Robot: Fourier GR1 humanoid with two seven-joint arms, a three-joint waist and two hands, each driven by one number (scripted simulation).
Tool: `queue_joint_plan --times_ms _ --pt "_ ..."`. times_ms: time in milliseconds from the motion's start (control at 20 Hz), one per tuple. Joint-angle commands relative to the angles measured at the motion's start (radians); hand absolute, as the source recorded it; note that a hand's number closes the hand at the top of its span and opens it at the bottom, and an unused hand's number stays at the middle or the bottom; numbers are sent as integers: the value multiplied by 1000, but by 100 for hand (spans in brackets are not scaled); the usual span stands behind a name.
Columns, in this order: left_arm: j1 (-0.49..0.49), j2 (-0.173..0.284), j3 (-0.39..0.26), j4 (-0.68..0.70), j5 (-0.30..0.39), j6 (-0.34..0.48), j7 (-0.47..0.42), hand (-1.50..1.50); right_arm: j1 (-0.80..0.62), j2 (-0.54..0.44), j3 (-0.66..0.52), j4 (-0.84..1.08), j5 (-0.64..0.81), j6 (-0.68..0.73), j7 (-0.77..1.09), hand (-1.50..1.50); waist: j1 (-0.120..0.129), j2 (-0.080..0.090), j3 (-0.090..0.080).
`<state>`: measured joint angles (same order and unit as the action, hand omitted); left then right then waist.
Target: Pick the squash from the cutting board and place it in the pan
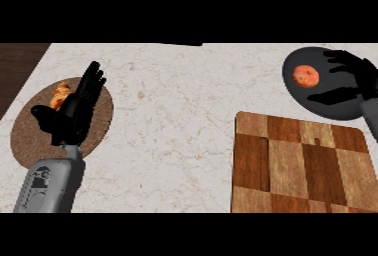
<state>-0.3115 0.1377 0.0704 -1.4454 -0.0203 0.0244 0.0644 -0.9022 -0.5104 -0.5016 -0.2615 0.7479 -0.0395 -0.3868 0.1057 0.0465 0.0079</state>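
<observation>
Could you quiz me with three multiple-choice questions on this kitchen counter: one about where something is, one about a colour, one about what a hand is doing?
1. Where does the orange-red squash lie?
A. on the cutting board
B. in the dark pan
C. on the brown round mat

2. What colour is the pan?
A. dark grey
B. white
C. bright green

3. How is the right hand held?
A. open over the pan
B. curled round a pastry
C. flat on the cutting board

Answers: 1 B, the squash sits inside the pan, off the cutting board. 2 A, its surface is dark grey. 3 A, its fingers spread above the pan beside the squash.
</observation>
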Motion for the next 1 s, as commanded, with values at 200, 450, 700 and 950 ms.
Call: queue_joint_plan --times_ms 200,450,700,950 --pt "13 5 10 -5 -3 9 5 0 -2 -1 -96 40 -94 -7 -158 -150 -21 -9 -1" --pt "14 25 39 5 15 0 6 0 -9 -94 -220 62 -228 148 -216 -150 -46 -17 -2" --pt "18 10 25 -51 -1 36 69 0 90 -149 -243 99 -274 381 -324 -150 -68 -31 -3" --pt "63 19 30 -37 -1 19 42 0 153 -242 -240 80 -305 591 -383 -150 -89 -40 -6"
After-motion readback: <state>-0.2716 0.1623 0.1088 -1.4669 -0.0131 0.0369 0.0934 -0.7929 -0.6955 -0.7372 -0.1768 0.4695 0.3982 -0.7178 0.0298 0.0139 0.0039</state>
